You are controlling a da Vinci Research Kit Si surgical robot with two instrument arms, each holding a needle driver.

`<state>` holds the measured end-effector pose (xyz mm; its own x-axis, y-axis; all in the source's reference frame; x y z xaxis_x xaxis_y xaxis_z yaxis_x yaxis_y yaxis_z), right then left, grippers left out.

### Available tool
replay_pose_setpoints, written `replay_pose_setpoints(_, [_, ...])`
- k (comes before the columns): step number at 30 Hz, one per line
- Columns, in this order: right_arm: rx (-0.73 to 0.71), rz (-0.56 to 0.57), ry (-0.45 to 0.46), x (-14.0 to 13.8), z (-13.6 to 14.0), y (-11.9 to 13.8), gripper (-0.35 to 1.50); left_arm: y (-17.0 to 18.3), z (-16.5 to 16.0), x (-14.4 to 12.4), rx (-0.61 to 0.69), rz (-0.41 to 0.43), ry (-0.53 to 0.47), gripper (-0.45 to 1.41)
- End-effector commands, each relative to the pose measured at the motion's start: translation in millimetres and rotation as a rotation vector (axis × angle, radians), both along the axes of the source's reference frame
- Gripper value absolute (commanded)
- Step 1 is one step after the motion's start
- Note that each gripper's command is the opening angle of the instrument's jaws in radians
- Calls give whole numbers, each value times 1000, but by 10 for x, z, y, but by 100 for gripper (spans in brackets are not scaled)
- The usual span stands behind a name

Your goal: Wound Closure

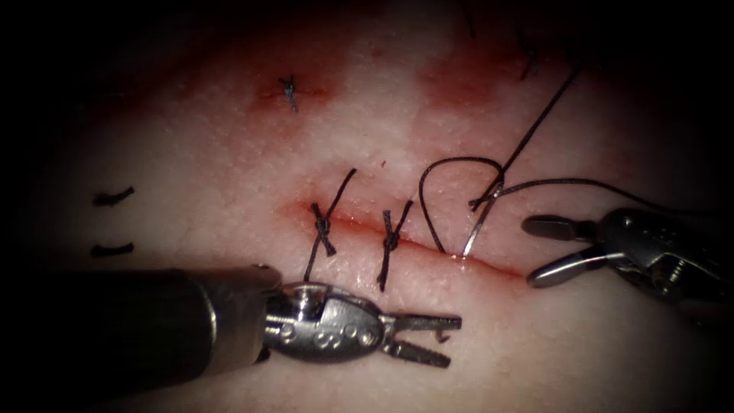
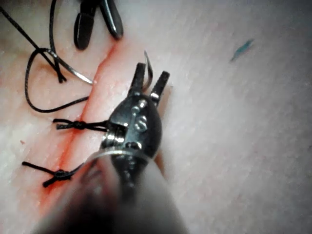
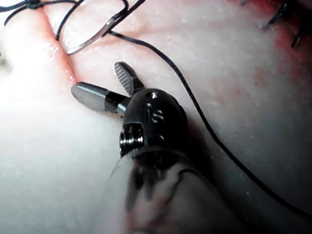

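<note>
The cut (image 1: 428,248) runs across the tissue (image 1: 229,153), with two tied stitches (image 1: 322,227) (image 1: 391,242) on its left part. The curved needle (image 1: 482,218) stands in the tissue at the cut's upper edge, right of the stitches, its tail end up. Thread (image 1: 535,130) trails from the tail and loops beside it. The needle's tip (image 1: 442,335) pokes out below the cut, between the open jaws of my left tool (image 1: 453,342), also seen close up (image 2: 153,70) around the tip (image 2: 147,66). My right tool (image 1: 530,252) (image 3: 96,77) is open at the cut's right end, holding nothing.
An older stitch (image 1: 289,92) sits at the upper left, and short cut thread ends (image 1: 113,196) (image 1: 112,249) lie at the far left. More stitch ends (image 1: 527,65) show at the upper right. Red fluid lines the cut. Thread (image 3: 195,107) runs past the right tool.
</note>
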<state>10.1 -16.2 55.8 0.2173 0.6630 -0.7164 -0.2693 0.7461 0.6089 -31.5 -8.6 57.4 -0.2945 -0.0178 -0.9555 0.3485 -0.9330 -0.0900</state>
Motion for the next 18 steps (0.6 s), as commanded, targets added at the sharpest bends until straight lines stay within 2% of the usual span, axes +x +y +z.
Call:
replay_pose_setpoints(1, [3, -15, 14, 9, 5, -10, 133, -4, 6, -7, 15, 14, 1, -1])
replay_pose_setpoints(2, [3, -20, 18, 10, 4, -12, 133, -3, 7, -8, 33, 30, 7, -16])
replay_pose_setpoints(3, [3, -24, 21, 11, 4, -14, 131, -2, 8, -8, 53, 36, 14, -40])
replay_pose_setpoints(4, [4, -36, 30, 13, 3, -18, 126, 0, 9, -7, 102, 53, 36, -45])
replay_pose_setpoints(7, [3, -45, 37, 17, 2, -24, 125, -3, 6, -3, 196, 105, 80, -45])
replay_pose_setpoints(10, [4, -57, 46, 20, 0, -27, 121, -5, -2, -1, 322, 102, 123, -45])
replay_pose_setpoints(11, [7, -74, 59, 21, -1, -30, 111, -6, -8, 1, 419, 105, 157, -45])
replay_pose_setpoints(13, [7, -95, 75, 27, -5, -36, 108, -5, -27, 3, 648, 103, 185, -45])
replay_pose_setpoints(17, [6, -114, 88, 35, -9, -42, 109, 2, -47, 2, 785, 86, 213, -45])
replay_pose_setpoints(18, [6, -117, 91, 38, -10, -44, 109, 5, -58, 1, 867, 72, 236, -45])
